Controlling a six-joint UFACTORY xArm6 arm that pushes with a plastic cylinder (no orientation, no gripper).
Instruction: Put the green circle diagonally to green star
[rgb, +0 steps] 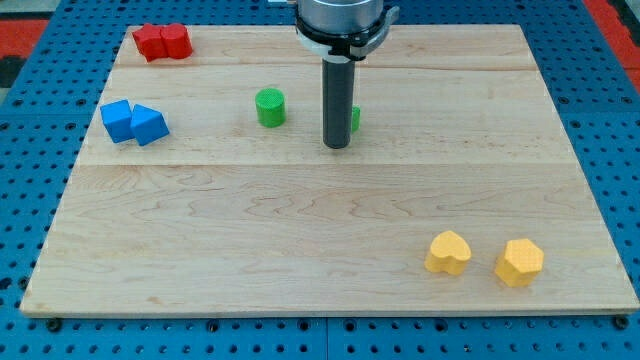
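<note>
Over at the left edge of the table (300, 250), two blue blocks (133, 122) sit touching each other, their shapes hard to call from here. Above them, upper left of the frame, a pair of red blocks (162, 42) are pressed together near the table's top edge. Moving right, there's the green circle (270, 107), a short upright cylinder, standing alone in the upper middle. Just to its right the dark rod comes straight down, and my tip (337, 146) rests on the wood, a little lower in the frame than the circle and clear of it. There is no grasping tool here, only the bare rod, holding nothing. Peeking out from behind the rod's right side is a sliver of green (356, 118), likely the green star, mostly hidden. Far lower right: a yellow heart (447, 253) and, apart from it, a yellow hexagon (519, 262).
</note>
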